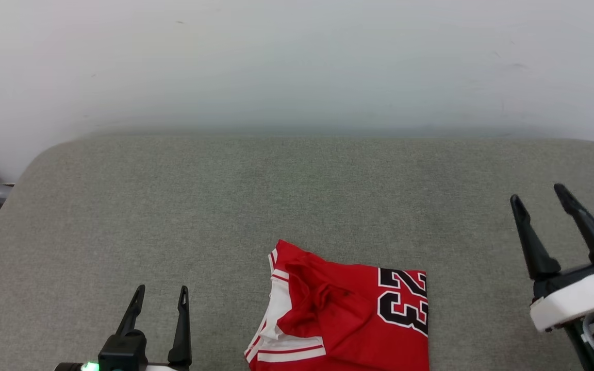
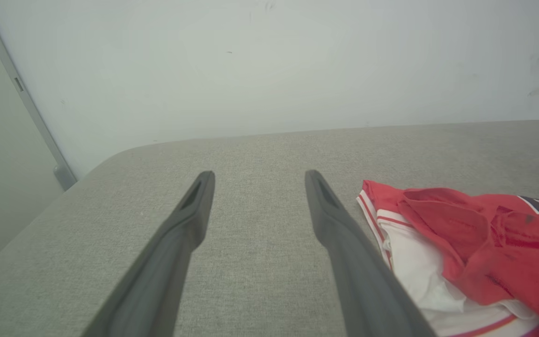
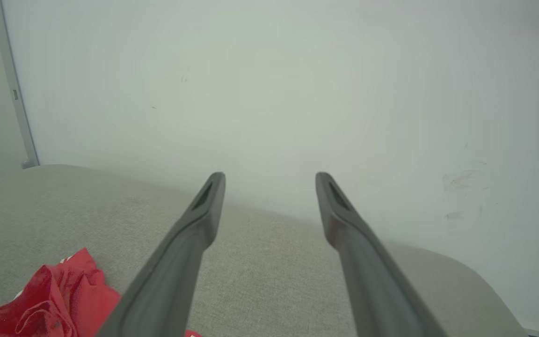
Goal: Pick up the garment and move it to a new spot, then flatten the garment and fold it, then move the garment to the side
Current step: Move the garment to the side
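Rumpled red garment (image 1: 343, 319) on the grey pad (image 1: 297, 196), black "23" readable.
My left gripper (image 1: 162, 289) and right gripper (image 1: 537, 193) both stand spread, empty, clear of it.

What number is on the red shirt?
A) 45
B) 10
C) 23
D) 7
C: the red shirt, lying crumpled on the grey cushion, shows a big black 23 print with white edges at its right end in the head view.
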Robot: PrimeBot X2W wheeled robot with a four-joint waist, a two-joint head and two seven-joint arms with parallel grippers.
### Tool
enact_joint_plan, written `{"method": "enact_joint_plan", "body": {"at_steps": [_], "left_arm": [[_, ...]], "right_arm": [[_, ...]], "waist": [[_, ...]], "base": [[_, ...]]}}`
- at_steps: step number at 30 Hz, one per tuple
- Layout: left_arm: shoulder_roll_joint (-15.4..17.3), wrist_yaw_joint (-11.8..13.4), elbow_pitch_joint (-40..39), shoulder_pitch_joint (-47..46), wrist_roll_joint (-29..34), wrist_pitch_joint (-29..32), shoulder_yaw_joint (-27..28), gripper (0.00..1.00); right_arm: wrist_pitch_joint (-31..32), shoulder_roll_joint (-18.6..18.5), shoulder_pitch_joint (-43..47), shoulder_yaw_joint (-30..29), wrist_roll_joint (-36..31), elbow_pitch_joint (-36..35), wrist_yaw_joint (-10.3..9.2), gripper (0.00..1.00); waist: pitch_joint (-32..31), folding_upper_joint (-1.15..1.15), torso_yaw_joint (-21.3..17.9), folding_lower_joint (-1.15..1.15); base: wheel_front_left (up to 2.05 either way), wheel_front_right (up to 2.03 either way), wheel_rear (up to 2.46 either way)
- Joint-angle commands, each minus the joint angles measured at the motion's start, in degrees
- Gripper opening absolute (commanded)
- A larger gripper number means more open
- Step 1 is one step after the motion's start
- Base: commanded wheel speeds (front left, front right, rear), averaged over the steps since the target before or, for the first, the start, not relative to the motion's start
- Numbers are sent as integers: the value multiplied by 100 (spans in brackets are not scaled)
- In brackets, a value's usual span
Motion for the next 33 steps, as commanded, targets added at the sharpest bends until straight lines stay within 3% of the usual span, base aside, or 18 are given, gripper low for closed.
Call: {"method": "enact_joint_plan", "body": {"at_steps": [1,4,10,18,23,33], "left_arm": [[-6,-26,7,-82,-4,-26,9,100],[-16,-50,21,-125,17,-26,-21,100],[-54,-66,30,-208,41,-26,-65,100],[-109,-97,-3,-425,67,-26,-150,100],[-139,-120,-3,-591,86,-26,-193,100],[-192,-156,36,-908,91,-26,-240,100]], "right_arm": [[205,-206,-216,89,247,-76,-7,100],[714,-618,-535,342,682,-144,-7,100],[2296,-1079,-857,844,1843,-97,-6,100],[3981,-1170,-639,1126,2879,413,-6,100],[4364,-1080,-521,1316,3179,773,-6,100],[4163,-588,-767,1771,3427,1777,-6,100]], "waist": [[24,0,29,0],[74,0,92,0],[179,0,195,0],[490,0,371,0],[700,0,506,0],[1101,0,737,0]], "base": [[0,0,0],[0,0,0],[0,0,0],[0,0,0],[0,0,0],[0,0,0]]}}
